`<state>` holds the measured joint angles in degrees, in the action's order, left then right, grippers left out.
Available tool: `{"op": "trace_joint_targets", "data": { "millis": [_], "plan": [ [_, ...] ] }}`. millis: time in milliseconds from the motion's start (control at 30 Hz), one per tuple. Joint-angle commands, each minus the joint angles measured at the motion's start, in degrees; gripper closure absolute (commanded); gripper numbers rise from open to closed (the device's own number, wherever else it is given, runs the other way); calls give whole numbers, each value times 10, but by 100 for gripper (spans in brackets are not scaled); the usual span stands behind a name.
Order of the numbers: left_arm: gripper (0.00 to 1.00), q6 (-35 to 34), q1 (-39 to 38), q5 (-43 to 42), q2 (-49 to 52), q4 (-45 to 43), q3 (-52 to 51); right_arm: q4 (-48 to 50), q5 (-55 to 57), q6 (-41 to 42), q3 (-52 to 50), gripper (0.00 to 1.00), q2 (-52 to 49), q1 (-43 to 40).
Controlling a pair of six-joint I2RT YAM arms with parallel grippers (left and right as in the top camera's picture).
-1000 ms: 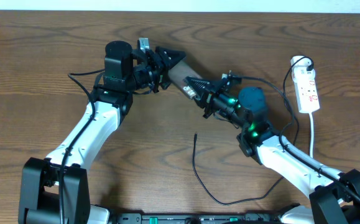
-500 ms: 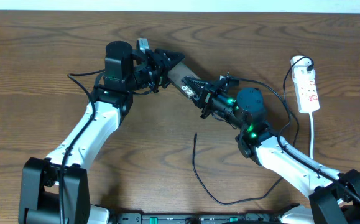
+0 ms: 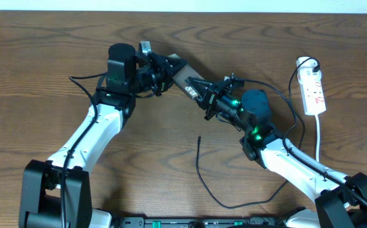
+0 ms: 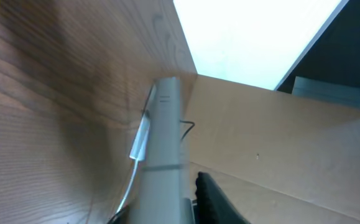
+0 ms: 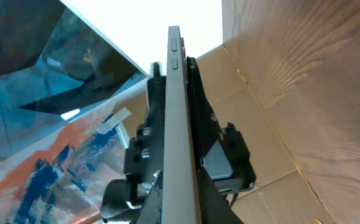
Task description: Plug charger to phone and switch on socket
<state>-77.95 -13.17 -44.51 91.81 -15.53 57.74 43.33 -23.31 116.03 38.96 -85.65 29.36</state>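
The phone [image 3: 184, 78], brownish and flat, is held above the table between both grippers. My left gripper [image 3: 165, 68] is shut on its upper-left end and my right gripper [image 3: 205, 96] is shut on its lower-right end. In the left wrist view the phone [image 4: 165, 137] shows edge-on between my fingers [image 4: 167, 208]. In the right wrist view its grey edge [image 5: 178, 112] runs up from my jaws [image 5: 180, 193]. The charger [image 3: 203, 180] lies loose on the table with its tip [image 3: 199, 137] below the phone. The socket [image 3: 314, 92] lies at the right.
The charger's cable curves along the front of the table and rises right toward the socket's top end [image 3: 306, 63]. A white cord [image 3: 319, 136] runs down from the socket. Thicker black robot cables [image 3: 82, 77] hang by the left arm.
Both grippers and the phone have stayed in place. The charger and socket have not moved.
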Motion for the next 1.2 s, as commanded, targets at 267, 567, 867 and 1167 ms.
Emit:
{"op": "trace_joint_targets", "data": {
  "millis": [267,567,867,1167],
  "plan": [
    [93,9,3,17,-12,-13,7,-5,-14,0,7,99,3,12],
    [92,9,3,17,-12,-13,7,-5,-6,-5,7,56,3,13],
    [92,10,6,17,-12,-8,7,-4,5,-27,7,1,3,13],
    [93,57,91,-64,-12,-9,7,-4,9,-112,7,1,3,2]
  ]
}}
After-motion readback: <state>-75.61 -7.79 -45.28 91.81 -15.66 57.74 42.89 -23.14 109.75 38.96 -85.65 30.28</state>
